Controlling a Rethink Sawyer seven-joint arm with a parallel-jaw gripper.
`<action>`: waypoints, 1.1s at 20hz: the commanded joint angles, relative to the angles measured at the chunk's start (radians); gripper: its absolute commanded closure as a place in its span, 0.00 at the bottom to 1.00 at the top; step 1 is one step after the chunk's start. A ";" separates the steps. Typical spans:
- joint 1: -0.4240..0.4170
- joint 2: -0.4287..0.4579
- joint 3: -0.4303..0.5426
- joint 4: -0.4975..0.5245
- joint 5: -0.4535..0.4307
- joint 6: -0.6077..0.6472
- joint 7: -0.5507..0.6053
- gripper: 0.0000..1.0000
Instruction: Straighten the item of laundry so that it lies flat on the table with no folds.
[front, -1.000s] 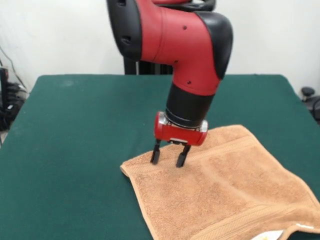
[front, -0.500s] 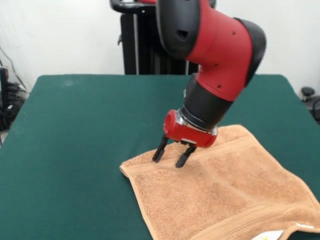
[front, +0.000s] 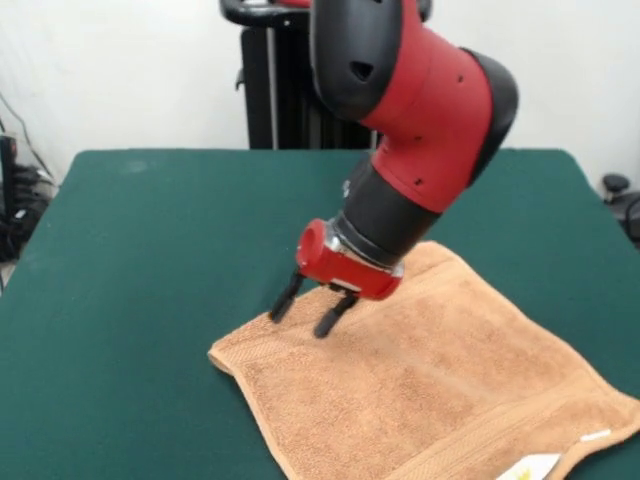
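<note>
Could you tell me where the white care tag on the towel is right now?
In the front view, the care tag lies at the towel's near right corner by the picture's bottom edge, far from the gripper.

I count one towel (front: 430, 390) on one worktop (front: 150, 260). The towel carries two white tags (front: 530, 466). I have one arm (front: 420, 120), ending in one end effector (front: 307, 311) with two fingers (front: 285, 298) spread apart.

Towel (front: 430, 385) on table (front: 150, 260), front right; gripper (front: 307, 312) above its left corner.
</note>
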 joint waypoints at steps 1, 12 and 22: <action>-0.054 0.111 -0.040 0.095 -0.039 0.076 0.108 0.00; -0.173 0.004 0.019 0.257 -0.063 0.009 -0.029 0.00; -0.212 -0.109 0.016 0.341 -0.131 0.057 -0.107 0.00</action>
